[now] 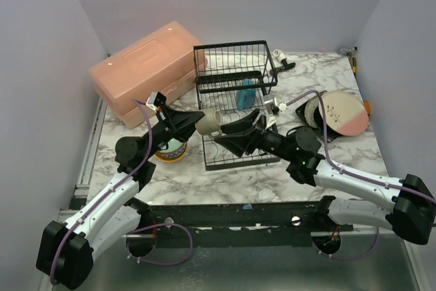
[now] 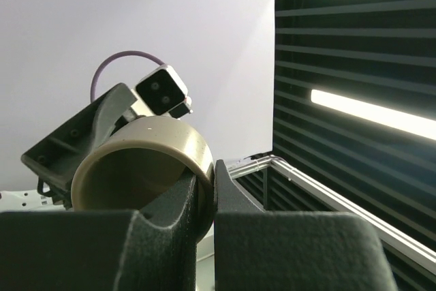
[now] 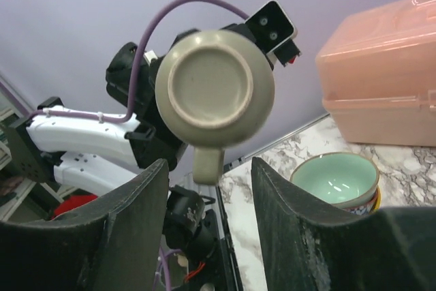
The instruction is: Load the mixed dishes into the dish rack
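Step in hand: a mid-air hand-over of the olive mug (image 1: 210, 123) from the left side to the right, judging by how the two sets of jaws face each other
Left jaws: closed on the mug's rim, one finger inside the mouth and one outside, holding it on its side with the base turned toward the right jaws
Right jaws: apart, one on each side of the mug's handle (which points down from the body in the right wrist view); they look short of touching it
Olive mug: off the surface (image 1: 204, 176), held over the near left part of the dish rack (image 1: 235, 73), between the two sets of jaws
Rack so far: a blue dish (image 1: 248, 90) stands in the slots
Yet to load: a mint green bowl (image 3: 334, 178) on top of a stack by the left arm, and a pink-cream plate (image 1: 344, 114) lying tilted at the far right
Not part of the job: the salmon-pink box (image 1: 146, 66) to the left of the rack
Next move calls for: the right jaws to come forward and close firmly on the mug before the left jaws let go, then a short carry down into the rack
Watch for: a glazed, narrow handle slipping if the release comes early
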`<act>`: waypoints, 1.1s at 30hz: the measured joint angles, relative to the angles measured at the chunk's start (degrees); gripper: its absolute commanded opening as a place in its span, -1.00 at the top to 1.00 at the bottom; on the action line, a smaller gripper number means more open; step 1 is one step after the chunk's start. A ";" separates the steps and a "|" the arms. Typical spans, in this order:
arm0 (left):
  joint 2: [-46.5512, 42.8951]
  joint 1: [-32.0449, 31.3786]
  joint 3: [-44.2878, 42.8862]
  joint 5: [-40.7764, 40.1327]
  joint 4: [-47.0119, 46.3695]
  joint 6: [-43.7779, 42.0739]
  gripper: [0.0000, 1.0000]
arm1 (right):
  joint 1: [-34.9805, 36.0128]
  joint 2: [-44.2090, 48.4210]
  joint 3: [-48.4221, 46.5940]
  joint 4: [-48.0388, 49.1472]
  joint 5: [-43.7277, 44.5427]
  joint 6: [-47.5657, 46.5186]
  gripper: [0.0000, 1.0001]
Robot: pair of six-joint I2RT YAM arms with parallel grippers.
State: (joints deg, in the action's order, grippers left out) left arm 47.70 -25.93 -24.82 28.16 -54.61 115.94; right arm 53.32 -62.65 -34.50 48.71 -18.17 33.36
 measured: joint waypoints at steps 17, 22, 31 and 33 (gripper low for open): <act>-0.42 0.44 0.90 -0.72 1.84 -2.08 0.10 | 1.84 -5.22 -4.42 -3.37 4.20 1.27 0.99; -4.09 0.35 0.83 0.85 9.73 -7.67 -0.80 | 2.12 -2.93 -2.80 -6.25 9.38 2.51 0.99; -18.03 0.50 -3.63 0.66 43.78 -32.46 -0.89 | 2.16 1.33 -2.99 -24.94 28.59 2.10 0.99; -18.82 0.50 -7.32 -0.24 52.92 -40.22 -0.88 | 2.12 0.37 -3.06 -29.55 32.96 1.22 0.99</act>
State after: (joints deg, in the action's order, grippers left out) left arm 28.88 -25.43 -32.14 27.92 -1.69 75.72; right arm 55.44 -62.28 -37.56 19.16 14.79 34.59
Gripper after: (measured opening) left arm 0.942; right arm 0.139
